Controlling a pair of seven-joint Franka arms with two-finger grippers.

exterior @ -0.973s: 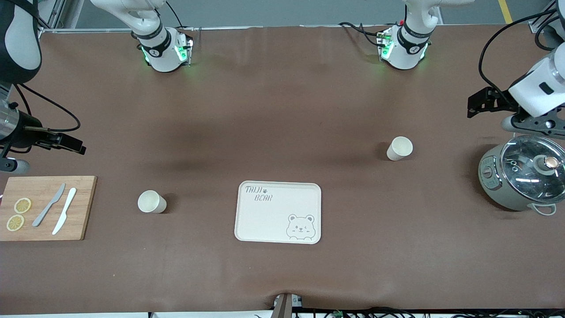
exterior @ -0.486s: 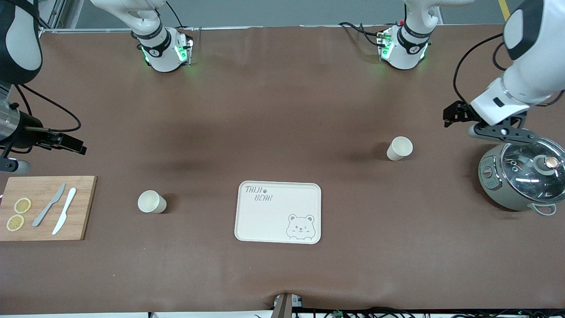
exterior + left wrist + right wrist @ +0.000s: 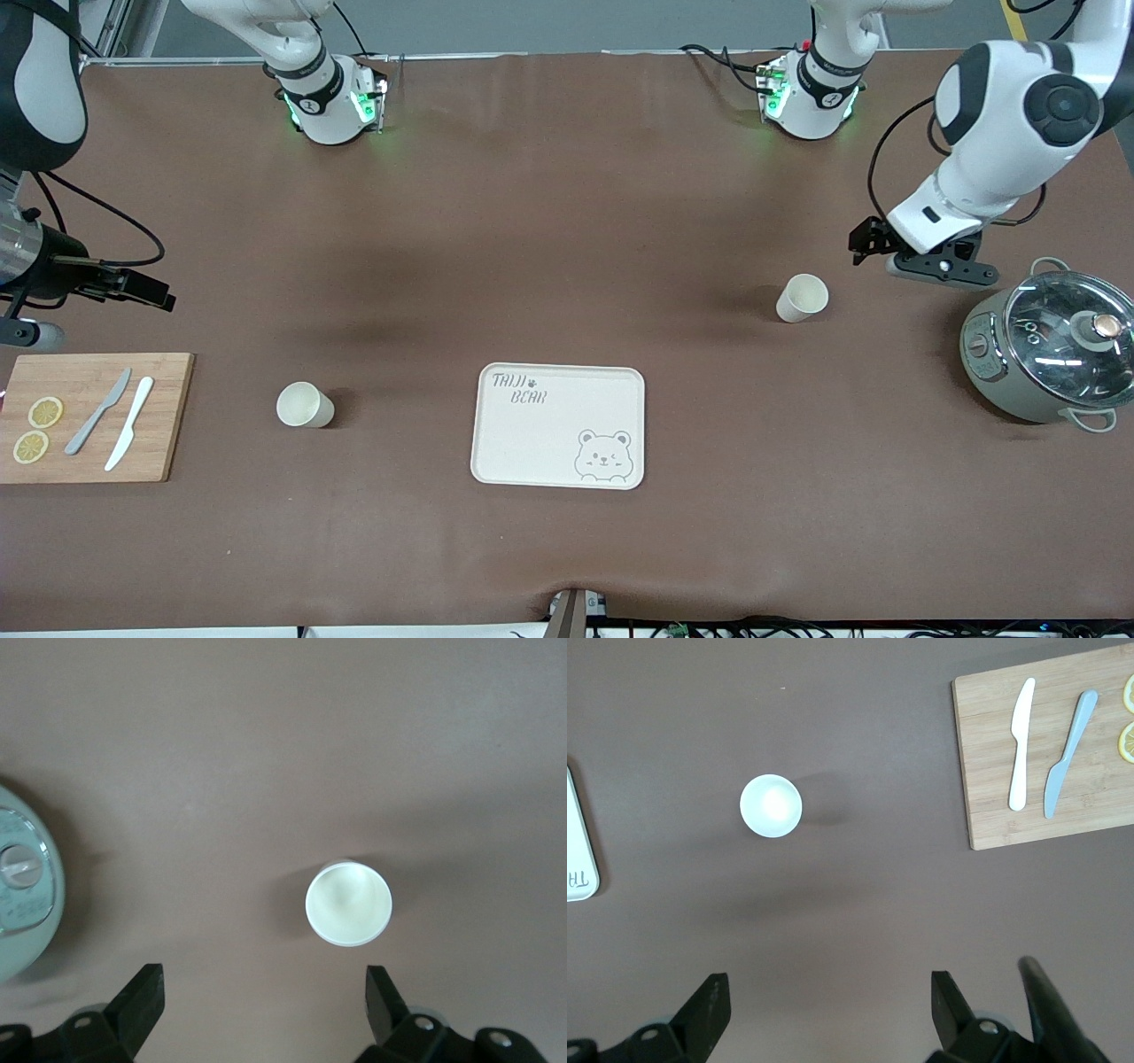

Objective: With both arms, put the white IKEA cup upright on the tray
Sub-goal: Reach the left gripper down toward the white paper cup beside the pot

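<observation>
Since a moment ago, the left arm has swung in from the pot's end of the table, and the left gripper [image 3: 864, 241] now hangs over the bare table between the pot and one cup. Nothing else has moved.

Two white cups stand upright on the brown table [image 3: 567, 221], and neither is on the tray. One cup [image 3: 803, 298] stands toward the left arm's end, farther from the front camera than the tray. The other cup [image 3: 305, 405] stands toward the right arm's end, beside the tray but well apart from it. The cream tray [image 3: 557, 425] with the bear face lies between them and has nothing on it.

The left wrist view looks straight down into the first cup [image 3: 348, 903], which the front view cannot do. It shows the left gripper [image 3: 264, 1003] with its fingers spread wide and nothing between them.

The right wrist view shows the second cup [image 3: 771, 805] from above and the right gripper [image 3: 831, 1008] spread wide too, holding nothing. In the front view, the right gripper [image 3: 142, 290] waits over the table just above the wooden board [image 3: 168, 416].

On the board lie two knives [image 3: 115, 423] and two lemon slices [image 3: 37, 429]. A grey pot [image 3: 1001, 381] with a glass lid sits at the left arm's end.
</observation>
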